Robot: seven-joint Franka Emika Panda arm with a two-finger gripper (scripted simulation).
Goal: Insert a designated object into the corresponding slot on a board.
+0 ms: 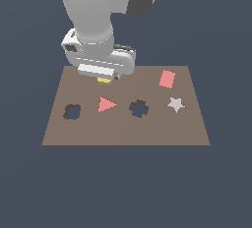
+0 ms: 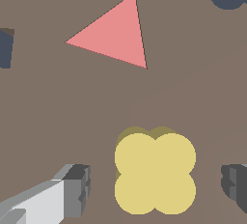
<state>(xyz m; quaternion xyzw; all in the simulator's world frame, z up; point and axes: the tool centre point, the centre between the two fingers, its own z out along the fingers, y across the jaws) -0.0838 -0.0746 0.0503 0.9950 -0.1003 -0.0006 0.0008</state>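
We are holding our gripper [image 2: 154, 187] open astride the yellow block [image 2: 154, 172], fingers [image 2: 72, 189] clear, because grasping precedes insertion; the red triangle [image 2: 113, 35] is lying at 11 o'clock

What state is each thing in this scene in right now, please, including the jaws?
Gripper: jaws open, either side of the block, not touching it.
Yellow block: flat on the board, not gripped.
Board: lying flat.
Smaller hole: empty.
Notched hole: empty.
Red triangle: flat on the board.
Red rectangle: flat on the board.
Grey star: flat on the board.
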